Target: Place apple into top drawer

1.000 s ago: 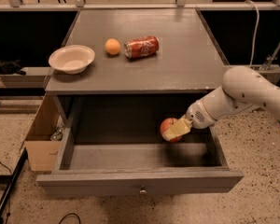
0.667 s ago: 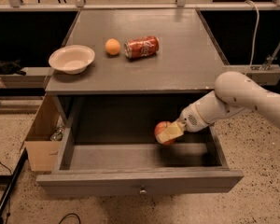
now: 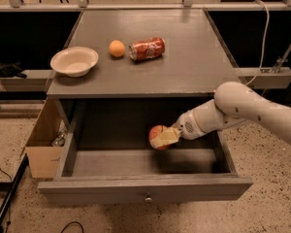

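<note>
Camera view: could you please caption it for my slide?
The gripper holds the apple inside the open top drawer; a bowl, orange and soda can sit on the cabinet top.

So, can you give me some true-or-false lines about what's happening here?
1. The drawer is pulled open. True.
2. The gripper holds the apple inside the open drawer. True.
3. The can stands upright. False: it lies on its side.
4. The orange sits in the bowl. False: it lies on the table, between bowl and can.
</note>
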`<move>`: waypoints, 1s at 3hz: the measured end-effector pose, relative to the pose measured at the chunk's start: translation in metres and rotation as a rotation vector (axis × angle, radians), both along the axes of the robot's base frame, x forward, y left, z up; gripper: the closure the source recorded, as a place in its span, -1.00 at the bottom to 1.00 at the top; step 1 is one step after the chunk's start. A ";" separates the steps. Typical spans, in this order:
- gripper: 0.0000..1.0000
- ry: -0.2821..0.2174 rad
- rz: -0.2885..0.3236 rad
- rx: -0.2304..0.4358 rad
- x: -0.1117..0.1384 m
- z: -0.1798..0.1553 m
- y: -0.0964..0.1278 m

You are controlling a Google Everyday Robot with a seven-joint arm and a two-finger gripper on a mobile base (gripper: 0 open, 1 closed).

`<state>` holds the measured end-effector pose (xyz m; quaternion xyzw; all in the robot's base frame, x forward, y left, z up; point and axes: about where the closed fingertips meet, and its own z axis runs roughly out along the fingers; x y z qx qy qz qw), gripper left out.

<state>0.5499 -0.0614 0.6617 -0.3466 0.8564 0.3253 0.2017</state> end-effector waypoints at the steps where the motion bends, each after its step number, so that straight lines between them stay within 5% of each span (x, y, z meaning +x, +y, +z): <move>1: 1.00 -0.008 -0.012 0.028 0.002 -0.002 0.010; 3: 1.00 0.097 -0.011 -0.073 0.001 -0.050 0.020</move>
